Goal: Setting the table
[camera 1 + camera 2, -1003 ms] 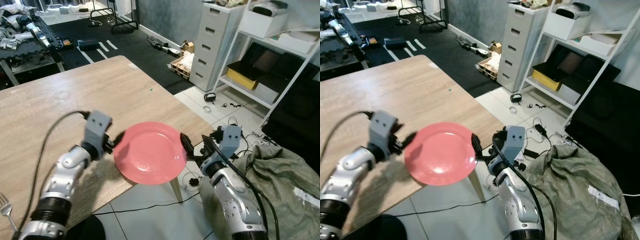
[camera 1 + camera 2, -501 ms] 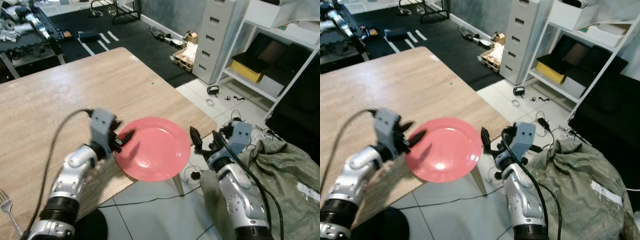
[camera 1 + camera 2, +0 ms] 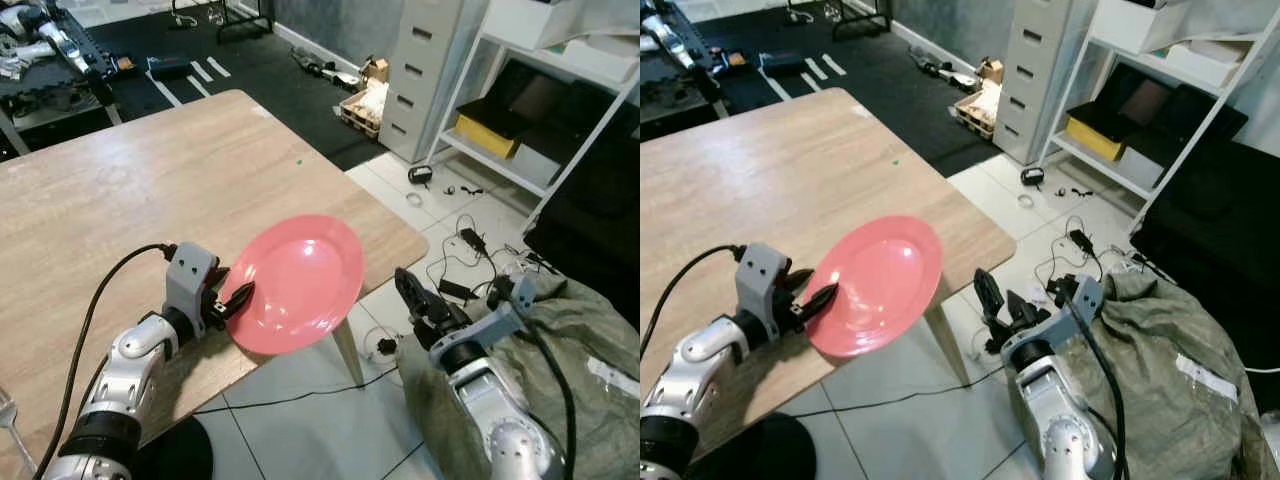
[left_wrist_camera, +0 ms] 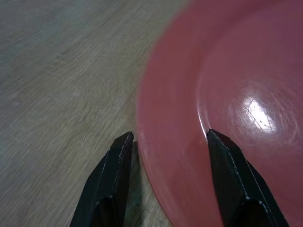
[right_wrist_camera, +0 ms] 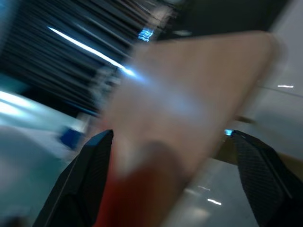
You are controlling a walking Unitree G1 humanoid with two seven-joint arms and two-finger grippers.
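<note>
Item: pink plate point(image 3: 298, 282), round, glossy, shallow-rimmed, at lower centre of frame, overhanging the near corner of the pale wood-grain counter point(image 3: 130, 190). Left gripper point(image 3: 232, 301) is nearer, fingers point(image 4: 118, 165) spread astride the plate's rim (one under, one over; not visibly clamped). Right gripper point(image 3: 418, 300) hangs off-counter at lower right, apart from plate, fingers spread.

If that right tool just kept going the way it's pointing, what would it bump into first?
Most likely the red plate hanging over the wooden table's corner. The right tool, fingers spread, points at it across an open gap, though depth is hard to judge.
</note>
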